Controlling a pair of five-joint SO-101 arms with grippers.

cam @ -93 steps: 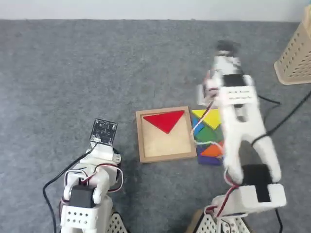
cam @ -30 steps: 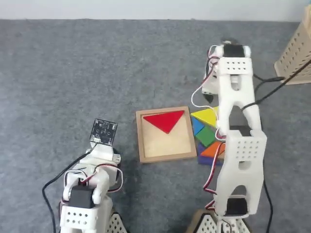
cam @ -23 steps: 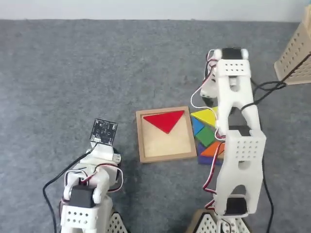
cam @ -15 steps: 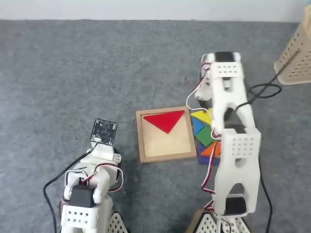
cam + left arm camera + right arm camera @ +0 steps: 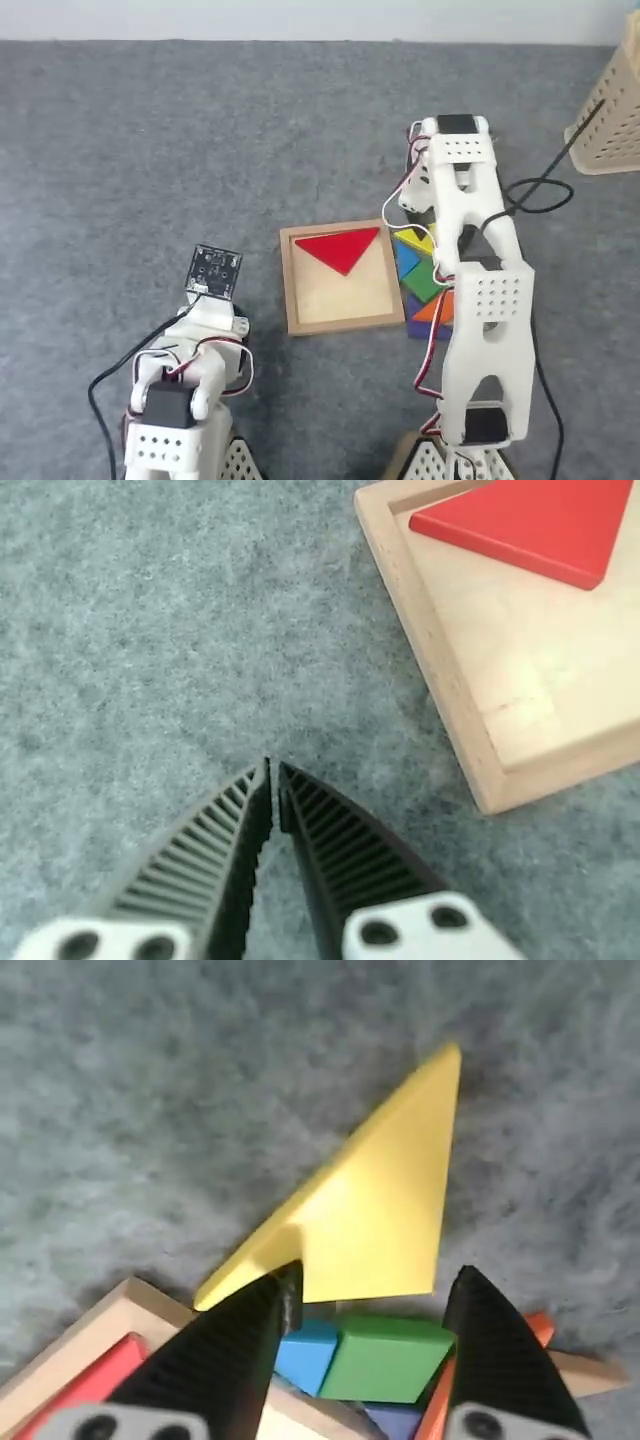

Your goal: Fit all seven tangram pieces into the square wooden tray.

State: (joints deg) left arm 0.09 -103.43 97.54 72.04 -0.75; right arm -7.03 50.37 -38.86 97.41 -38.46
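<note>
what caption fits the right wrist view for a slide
Open right gripper above the yellow triangle, beside the wooden tray

I have the left arm (image 5: 180,395) folded low at the lower left of the high view. The left gripper (image 5: 272,775) points down with its fingers drawn together, tips nearly touching. The right arm (image 5: 483,310) stretches up the right half of the frame, wrist tipped downward, with the right gripper (image 5: 375,1280) spread wide apart.

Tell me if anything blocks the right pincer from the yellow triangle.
Nothing visible does. The open right pincer hangs over the yellow triangle, fingers straddling its near edge. The blue piece and green piece lie beside it, not on it.
</note>
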